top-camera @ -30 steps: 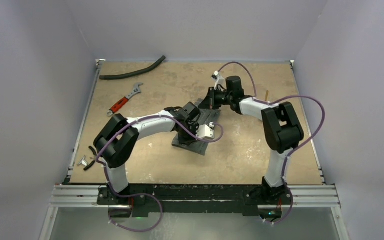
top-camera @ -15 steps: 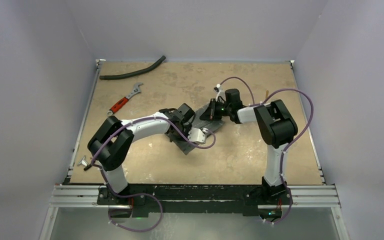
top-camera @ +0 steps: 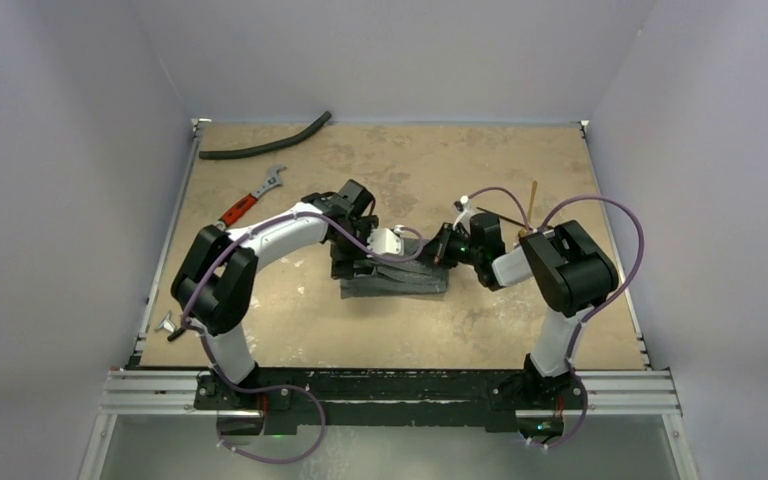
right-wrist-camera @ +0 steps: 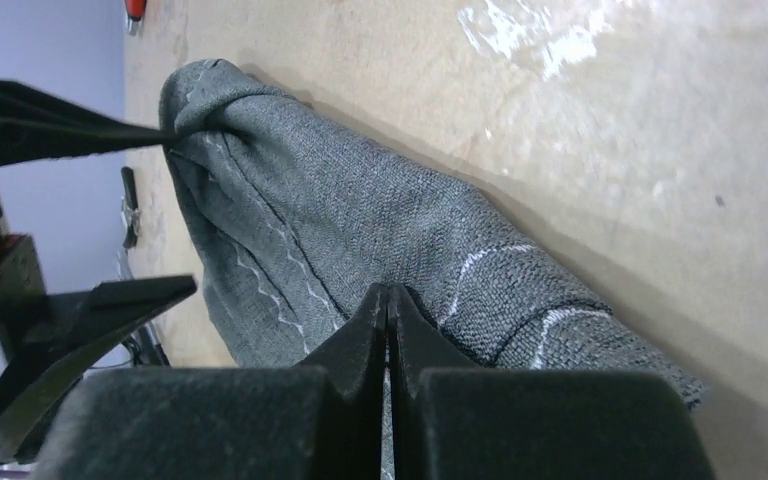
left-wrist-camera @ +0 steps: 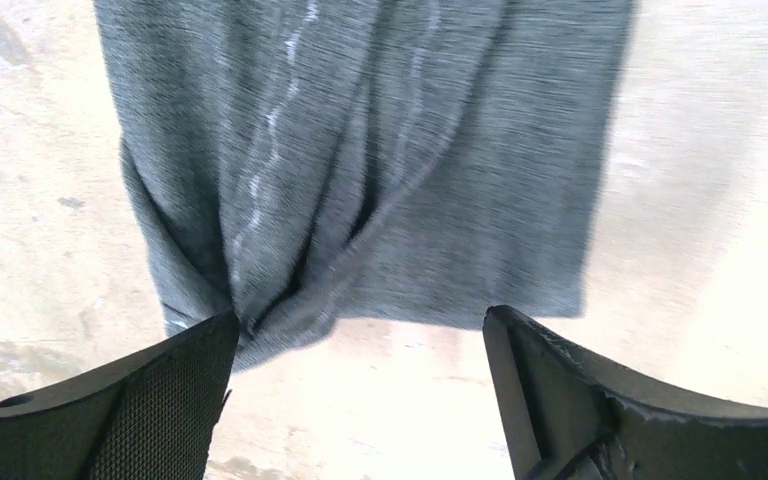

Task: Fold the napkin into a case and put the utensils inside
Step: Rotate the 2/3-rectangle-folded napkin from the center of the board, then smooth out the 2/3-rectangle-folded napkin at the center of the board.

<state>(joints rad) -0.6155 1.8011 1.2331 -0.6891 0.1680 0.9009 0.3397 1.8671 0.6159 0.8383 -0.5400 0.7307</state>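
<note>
Napkin [top-camera: 395,281] now lying as a crosswise strip right of the wrench [top-camera: 250,200], no longer slanting, left gripper [left-wrist-camera: 360,330] now gaping wide at its left end, holding nothing, right gripper [right-wrist-camera: 389,292] staying pressed shut at its right end, hold on cloth unclear

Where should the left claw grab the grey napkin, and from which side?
Probably the bunched corner of the napkin, where the folds gather into a raised ridge that can be pinched. Only part of the rest lies flat on the table. Come in low from the edge facing the left claw, whose jaws stand open just before that edge.
</note>
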